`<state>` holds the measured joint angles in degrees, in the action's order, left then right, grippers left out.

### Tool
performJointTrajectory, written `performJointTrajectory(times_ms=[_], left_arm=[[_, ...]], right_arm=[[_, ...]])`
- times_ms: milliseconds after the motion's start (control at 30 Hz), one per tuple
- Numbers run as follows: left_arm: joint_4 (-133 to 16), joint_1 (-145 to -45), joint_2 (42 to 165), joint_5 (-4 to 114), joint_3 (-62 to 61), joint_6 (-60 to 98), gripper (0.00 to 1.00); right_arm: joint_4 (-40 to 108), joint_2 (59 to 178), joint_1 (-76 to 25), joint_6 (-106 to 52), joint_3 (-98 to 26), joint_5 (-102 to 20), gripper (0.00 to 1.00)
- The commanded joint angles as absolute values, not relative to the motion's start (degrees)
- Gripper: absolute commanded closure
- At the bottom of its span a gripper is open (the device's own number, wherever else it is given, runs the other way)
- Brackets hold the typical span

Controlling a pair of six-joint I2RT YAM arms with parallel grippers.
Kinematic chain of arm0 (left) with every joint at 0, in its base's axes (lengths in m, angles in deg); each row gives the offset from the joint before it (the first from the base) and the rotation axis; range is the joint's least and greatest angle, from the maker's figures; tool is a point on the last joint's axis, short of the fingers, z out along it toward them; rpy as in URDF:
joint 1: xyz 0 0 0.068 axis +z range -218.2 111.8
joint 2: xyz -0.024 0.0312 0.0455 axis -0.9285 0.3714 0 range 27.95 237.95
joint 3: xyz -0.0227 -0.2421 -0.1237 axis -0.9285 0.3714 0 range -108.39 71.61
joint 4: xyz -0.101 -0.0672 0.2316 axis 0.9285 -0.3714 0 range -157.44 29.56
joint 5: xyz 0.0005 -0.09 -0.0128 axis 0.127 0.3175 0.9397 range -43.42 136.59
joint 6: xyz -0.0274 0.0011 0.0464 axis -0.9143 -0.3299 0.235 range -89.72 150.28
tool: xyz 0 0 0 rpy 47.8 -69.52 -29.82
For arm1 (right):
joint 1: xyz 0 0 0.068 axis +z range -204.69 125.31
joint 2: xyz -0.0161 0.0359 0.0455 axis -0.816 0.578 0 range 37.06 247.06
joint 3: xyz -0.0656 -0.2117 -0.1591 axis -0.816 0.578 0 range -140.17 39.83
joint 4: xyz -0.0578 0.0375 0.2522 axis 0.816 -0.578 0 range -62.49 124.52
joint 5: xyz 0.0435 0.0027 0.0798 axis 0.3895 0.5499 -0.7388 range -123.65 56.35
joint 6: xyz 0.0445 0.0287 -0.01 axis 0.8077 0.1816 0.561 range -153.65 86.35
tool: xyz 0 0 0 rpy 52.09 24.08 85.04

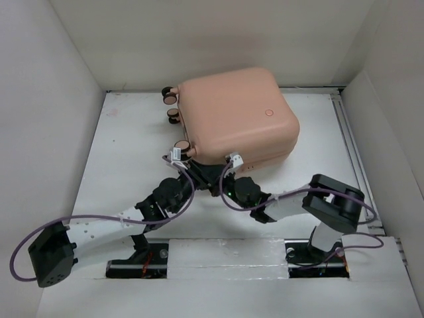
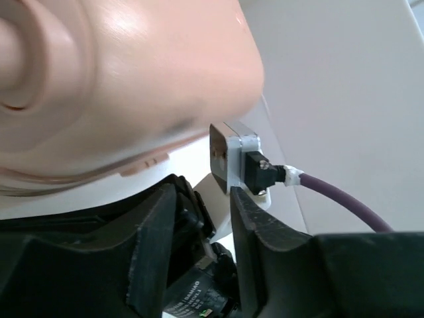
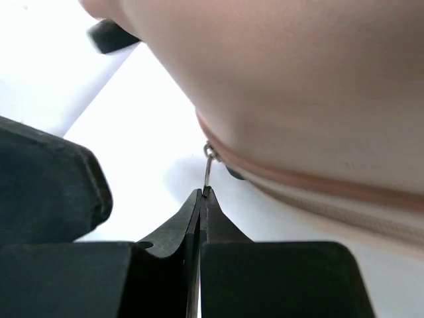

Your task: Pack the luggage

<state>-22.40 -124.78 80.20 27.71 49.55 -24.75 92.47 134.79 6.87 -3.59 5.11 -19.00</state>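
- A plain white wall panel [image 1: 40, 99] is seen on the far left, closing off that side of the white desk [image 1: 126, 152].
- A purple cable [image 1: 86, 218] is looped along the left arm, which is bent in from the near left corner towards the middle.
- The left hand [image 2: 202, 205] is placed at the near edge of the case. Its black fingers [image 2: 152, 252] are spread apart and nothing is seen gripped between them.
- Small caster wheels [image 1: 171, 98], black with peach hubs, are seen on the left end of the case.
- The luggage [image 1: 235, 112] is laid flat and shut at the middle rear of the desk. It is formed as a smooth, faintly glossy peach-pink hard shell with rounded corners, and a small round mark [image 1: 269, 112] is set into its upper face.
- A white camera housing [image 2: 235, 156] with a black plug is carried on the right wrist and is crowded close against the left fingers and the shell.
- A thin metal zipper pull [image 3: 208, 167] is hung from the peach zipper seam [image 3: 318, 189] along the near side of the case.
- The right hand [image 3: 201, 199] is clenched, and the lower tip of the pull is pinched between its flat black fingers.
- A pale rail [image 1: 348, 146] is run along the right edge of the desk, well apart from the case.
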Motion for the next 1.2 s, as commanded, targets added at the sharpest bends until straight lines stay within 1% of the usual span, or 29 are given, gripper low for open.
performJointTrajectory(times_ms=[0,67,100,133,167,200,233,267,300,367,433,467,533,567,633,667,700,733,800,833,900,933,967,1100,1167], left_arm=[[-16.48,-130.6,78.6,34.83,46.04,-26.95,1.0],[-20.16,-130.6,75.87,30.09,46.04,-25.8,1.0],[-24.1,-130.6,72.55,27.54,45.34,-24.93,0.93],[-25.36,-130.6,70.86,20.99,45.33,-21.7,0.82],[-27.2,-130.6,69.28,17.18,43.94,-20.27,0.66],[-29.13,-129.47,67.0,13.84,43.06,-18.95,0.35],[-32.11,-128.41,66.45,11.1,41.92,-17.38,0.25],[-33.62,-127.1,66.45,6.9,39.12,-14.75,0.19],[-34.85,-125.87,66.45,5.03,37.7,-13.94,0.14],[-37.31,-122.79,70.65,0.3,34.63,-12.1,0.05],[-38.45,-120.51,74.51,-0.61,30.06,-11.38,0.0],[-41.25,-115.71,78.45,3.56,28.21,-12.25,0.0],[-41.89,-109.11,82.34,10.51,23.9,-14.27,0.0],[-44.15,-99.32,86.1,20.73,22.58,-16.02,0.0],[-43.13,-87.77,89.28,33.6,21.6,-20.59,0.0],[-40.34,-82.49,90.69,39.49,23.08,-22.7,0.0],[-34.13,-74.87,93.32,44.16,24.58,-27.77,0.0],[-31.98,-72.44,94.82,49.52,26.16,-29.73,0.0],[-26.99,-68.4,100.34,53.24,26.17,-32.2,0.0],[-24.6,-67.59,102.29,57.53,26.78,-34.65,0.0],[-19.59,-66.27,106.42,61.33,27.4,-38.0,0.0],[-13.65,-66.27,110.27,62.83,27.4,-39.06,0.0],[-11.59,-66.27,111.96,65.19,27.4,-39.68,0.0],[-6.31,-66.27,117.85,68.29,22.76,-39.68,0.0],[-6.91,-66.27,120.67,69.16,20.65,-38.9,0.0]], right_arm=[[96.76,126.81,11.23,-0.52,9.58,-24.08,1.0],[94.12,123.56,11.23,-0.52,13.45,-22.58,1.0],[92.97,121.19,11.23,0.0,14.15,-22.58,1.0],[90.61,120.12,11.23,0.01,14.77,-21.97,1.0],[89.89,119.24,11.75,0.01,15.99,-21.44,1.0],[89.28,117.58,11.76,0.01,16.01,-21.43,1.0],[87.01,116.69,11.76,0.01,16.62,-21.43,1.0],[85.85,115.73,11.76,0.01,16.62,-20.82,1.0],[84.71,114.76,11.76,0.01,17.14,-20.82,1.0],[79.9,111.69,12.28,-0.61,17.15,-20.82,1.0],[77.59,108.79,12.81,-0.61,17.15,-20.3,1.0],[75.75,107.9,13.42,-0.61,17.76,-20.29,1.0],[73.9,105.8,13.95,-0.61,18.38,-19.41,1.0],[71.71,105.79,13.95,-0.61,18.38,-20.11,1.0],[67.5,105.17,13.95,-1.3,16.64,-22.48,0.87],[65.12,104.65,13.95,-2.01,15.67,-22.49,0.74],[61.62,104.64,14.48,-2.01,15.05,-22.49,0.68],[60.72,103.77,14.48,-2.8,15.04,-21.18,0.65],[59.92,101.85,14.48,-4.03,15.04,-20.13,0.65],[58.87,101.14,14.48,-4.56,15.04,-20.12,0.65],[58.16,99.12,14.48,-5.26,15.04,-20.12,0.65],[57.37,98.5,14.48,-5.79,15.04,-20.12,0.65],[57.37,98.49,14.48,-5.79,15.56,-20.72,0.65],[58.77,97.09,14.48,-5.79,17.32,-21.96,0.65],[60.0,97.09,14.48,-5.79,18.12,-21.96,0.65]])
